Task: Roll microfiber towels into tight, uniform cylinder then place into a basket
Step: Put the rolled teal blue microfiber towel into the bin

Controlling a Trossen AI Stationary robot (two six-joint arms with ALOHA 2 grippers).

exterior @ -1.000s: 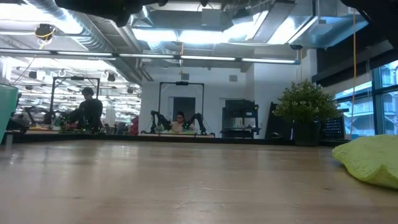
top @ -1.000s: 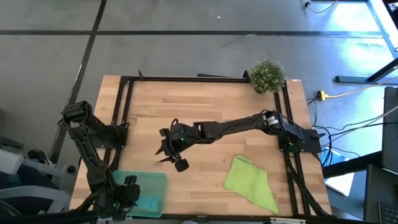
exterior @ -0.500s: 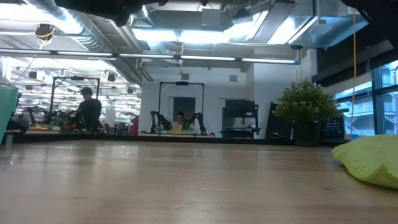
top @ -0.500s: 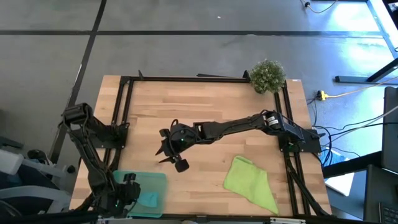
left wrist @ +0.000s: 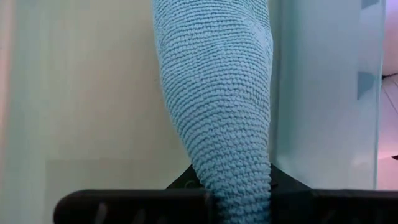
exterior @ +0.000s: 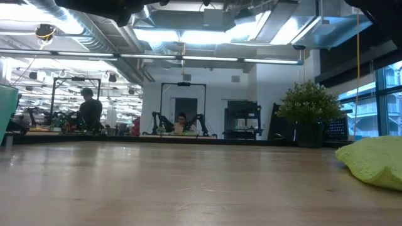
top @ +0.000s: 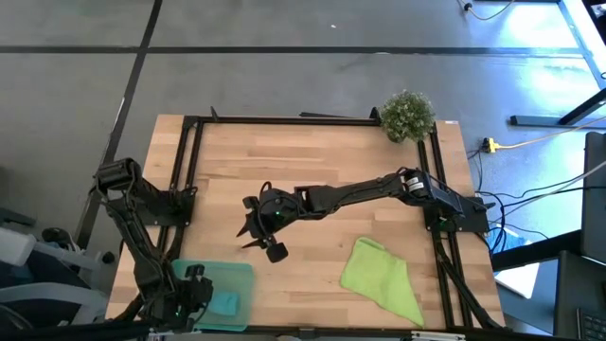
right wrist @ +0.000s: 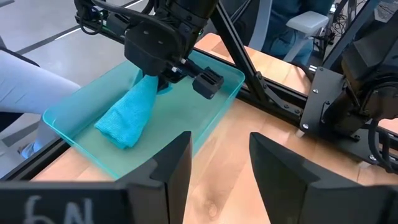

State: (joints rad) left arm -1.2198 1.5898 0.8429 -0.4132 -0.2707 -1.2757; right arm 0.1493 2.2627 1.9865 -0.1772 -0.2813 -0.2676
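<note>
One rolled teal towel [right wrist: 127, 115] is pinched at its end by the left tool [right wrist: 163, 79] and lowered into the basket [right wrist: 217, 99] at seven o'clock on the worktop [top: 312, 161]; the right tool [top: 260, 237], spread, is kept at centre, clear of the lime towel [top: 383, 279] at five o'clock

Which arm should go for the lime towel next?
Right. The right gripper is open and free mid-table, near the lime towel; the left gripper is shut on the teal towel in the basket.
</note>
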